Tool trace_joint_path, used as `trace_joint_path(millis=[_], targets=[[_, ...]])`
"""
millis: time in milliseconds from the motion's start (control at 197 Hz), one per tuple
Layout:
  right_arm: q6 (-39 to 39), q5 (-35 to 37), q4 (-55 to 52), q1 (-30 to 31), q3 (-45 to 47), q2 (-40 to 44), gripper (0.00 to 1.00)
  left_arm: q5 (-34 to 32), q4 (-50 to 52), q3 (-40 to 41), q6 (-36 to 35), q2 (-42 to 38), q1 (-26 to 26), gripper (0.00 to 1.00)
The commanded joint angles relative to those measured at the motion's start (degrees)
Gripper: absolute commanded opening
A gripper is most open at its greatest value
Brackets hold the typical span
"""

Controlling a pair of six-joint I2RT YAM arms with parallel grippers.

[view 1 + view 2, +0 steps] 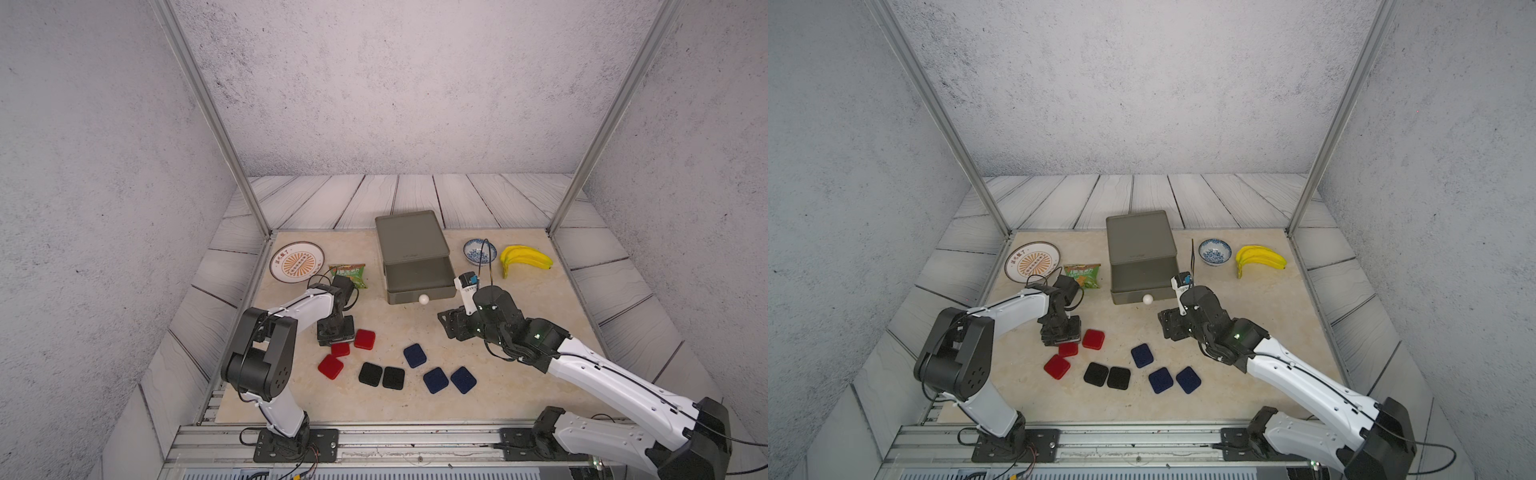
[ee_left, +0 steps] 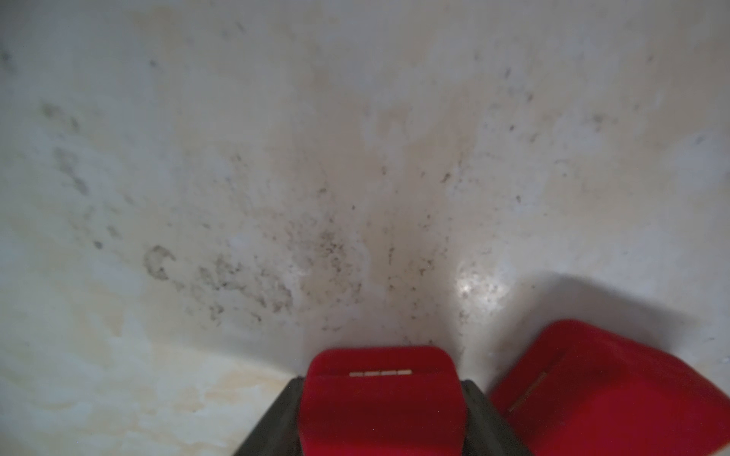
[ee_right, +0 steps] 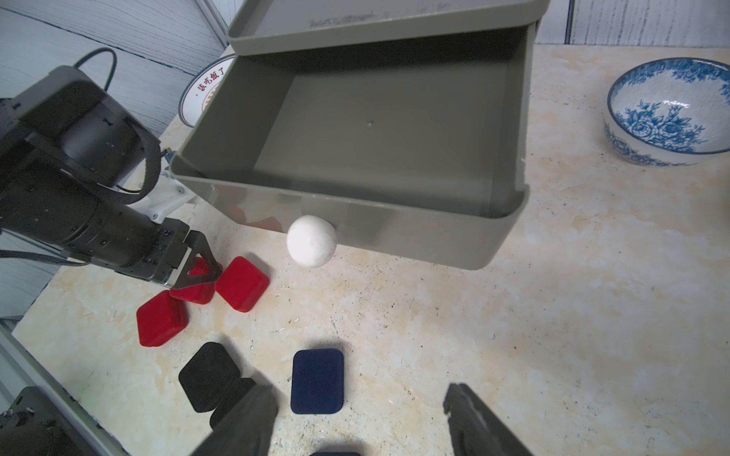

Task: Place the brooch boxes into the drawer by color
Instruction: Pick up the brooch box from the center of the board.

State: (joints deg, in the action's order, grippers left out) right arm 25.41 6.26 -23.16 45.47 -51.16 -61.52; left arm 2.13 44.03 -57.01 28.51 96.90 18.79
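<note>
My left gripper [image 2: 382,389] is shut on a red brooch box [image 2: 381,406], which fills the space between its dark fingers [image 2: 290,398]. In a top view this box [image 1: 340,349] lies low over the table between two other red boxes [image 1: 365,339] [image 1: 331,366]. Two black boxes [image 1: 370,374] and three navy ones [image 1: 414,355] lie to their right. The drawer [image 1: 419,296] with a white knob [image 1: 423,299] is pulled out and its inside is bare [image 3: 375,130]. My right gripper [image 3: 357,398] hangs open beside the drawer, above a navy box [image 3: 317,381].
A printed plate [image 1: 296,262] and a green snack packet [image 1: 348,273] sit at the back left. A blue-patterned bowl [image 1: 480,251] and bananas [image 1: 525,257] sit at the back right. Metal posts [image 1: 249,199] stand at the table's back corners.
</note>
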Motion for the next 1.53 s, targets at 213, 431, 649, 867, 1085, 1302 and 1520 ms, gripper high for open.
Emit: trace_joint_path(millis=[213, 431, 649, 867, 1085, 1302, 1520], targets=[[-1.1, -1.1, -0.2, 0.1, -3.8, 0.4, 0.74, -1.8, 7.1, -8.8, -1.2, -12.5, 0.8, 0.42], [-1.9, -10.8, 4.9, 0.2, -5.2, 0.0, 0.73, 6.5, 6.1, -16.4, 1.2, -18.8, 0.8, 0.42], [1.5, -16.0, 14.0, 2.4, -7.6, -2.9, 0.71, 19.4, -5.6, -21.9, 11.1, -23.1, 0.9, 0.42], [0.8, -13.8, 16.8, 4.7, -15.1, -9.9, 0.7, 23.8, -14.2, -23.8, 18.6, -24.5, 1.6, 0.42], [0.5, -11.9, 17.9, 5.8, -21.8, -16.6, 0.66, 22.2, -14.2, -23.7, 19.2, -25.8, 2.1, 0.42], [0.5, -10.6, 18.2, 6.1, -25.9, -20.6, 0.64, 21.6, -14.1, -23.0, 19.0, -27.0, 2.4, 0.42], [0.5, -11.0, 19.2, 6.8, -28.6, -22.5, 0.62, 21.4, -14.2, -22.5, 18.9, -27.2, 2.9, 0.42]])
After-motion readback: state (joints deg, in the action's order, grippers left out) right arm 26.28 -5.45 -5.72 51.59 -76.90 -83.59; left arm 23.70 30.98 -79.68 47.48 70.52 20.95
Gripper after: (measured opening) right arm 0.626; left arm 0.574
